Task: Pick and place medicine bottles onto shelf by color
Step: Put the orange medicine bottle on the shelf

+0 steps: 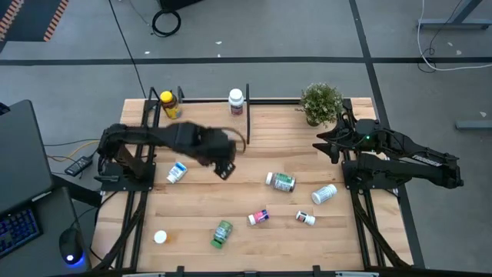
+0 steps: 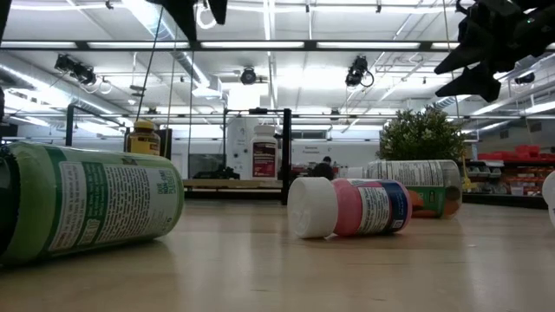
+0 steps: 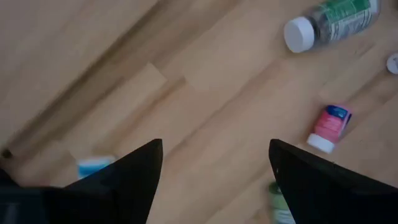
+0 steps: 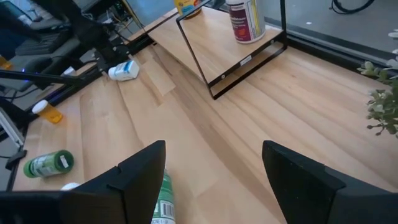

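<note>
The shelf (image 1: 204, 109) stands at the table's far edge. On it an amber, yellow-capped bottle (image 1: 166, 103) and a white bottle with a magenta label (image 1: 236, 101) stand upright. Several more medicine bottles lie on their sides on the table, among them a blue-labelled one (image 1: 177, 172), a green-labelled one (image 1: 280, 181), a pink one (image 1: 258, 218) and a green one (image 1: 222, 233). My left gripper (image 1: 225, 168) hangs open above bare table, its fingers pointing steeply down, between the blue-labelled and green-labelled bottles (image 3: 329, 18). My right gripper (image 1: 327, 146) waits open at the right, raised.
A small potted plant (image 1: 320, 102) stands at the far right beside the shelf. A white bottle (image 1: 324, 193) and a small white one (image 1: 306, 218) lie right of centre, and a small white-capped one (image 1: 160, 238) stands near the front left. Bare boards lie below the left gripper (image 3: 214, 146).
</note>
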Available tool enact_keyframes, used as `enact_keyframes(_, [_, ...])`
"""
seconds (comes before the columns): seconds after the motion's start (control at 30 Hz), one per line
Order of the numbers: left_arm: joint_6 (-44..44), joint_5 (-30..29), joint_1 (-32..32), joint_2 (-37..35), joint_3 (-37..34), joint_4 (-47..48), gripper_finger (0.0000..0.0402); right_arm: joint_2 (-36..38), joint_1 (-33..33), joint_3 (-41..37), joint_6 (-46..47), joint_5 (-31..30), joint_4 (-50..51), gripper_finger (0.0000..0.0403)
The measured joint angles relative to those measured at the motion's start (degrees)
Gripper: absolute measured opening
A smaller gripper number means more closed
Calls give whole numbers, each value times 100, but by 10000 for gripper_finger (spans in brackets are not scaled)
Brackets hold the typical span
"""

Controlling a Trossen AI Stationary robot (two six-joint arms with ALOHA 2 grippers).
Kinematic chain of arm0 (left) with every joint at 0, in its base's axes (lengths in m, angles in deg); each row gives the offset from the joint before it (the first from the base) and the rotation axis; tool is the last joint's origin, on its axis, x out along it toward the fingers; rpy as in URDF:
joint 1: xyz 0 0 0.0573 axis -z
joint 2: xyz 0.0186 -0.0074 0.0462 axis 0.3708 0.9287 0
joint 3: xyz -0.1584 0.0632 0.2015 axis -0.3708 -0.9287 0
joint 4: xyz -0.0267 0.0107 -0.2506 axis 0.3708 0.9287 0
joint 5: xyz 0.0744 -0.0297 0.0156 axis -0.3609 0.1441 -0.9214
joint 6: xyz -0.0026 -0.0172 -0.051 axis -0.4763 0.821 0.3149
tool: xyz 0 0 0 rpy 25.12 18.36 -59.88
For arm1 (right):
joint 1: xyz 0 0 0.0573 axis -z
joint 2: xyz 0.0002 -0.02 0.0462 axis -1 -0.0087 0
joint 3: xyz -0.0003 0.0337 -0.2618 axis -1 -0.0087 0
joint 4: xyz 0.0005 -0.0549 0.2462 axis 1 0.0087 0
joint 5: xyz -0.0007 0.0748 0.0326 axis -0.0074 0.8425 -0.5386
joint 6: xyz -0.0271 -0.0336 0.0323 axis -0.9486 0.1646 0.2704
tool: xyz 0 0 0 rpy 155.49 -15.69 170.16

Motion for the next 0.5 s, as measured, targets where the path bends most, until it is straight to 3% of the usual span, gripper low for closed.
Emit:
enact_keyframes(0.1, [627, 44, 423, 41, -1, 216, 302, 0, 0, 0, -6, 3, 0, 274])
enact_keyframes(0.23, [1260, 657, 924, 111, -1, 649, 302, 0, 0, 0, -69, 7, 2, 274])
enact_keyframes(0.37, [1653, 1246, 1379, 145, -29, 604, 302, -2, 0, 0, -69, 7, 2, 274])
enact_keyframes(0.5, [1815, 1400, 1810, 234, -29, 594, 302, -2, 0, 0, -69, 4, 0, 274])
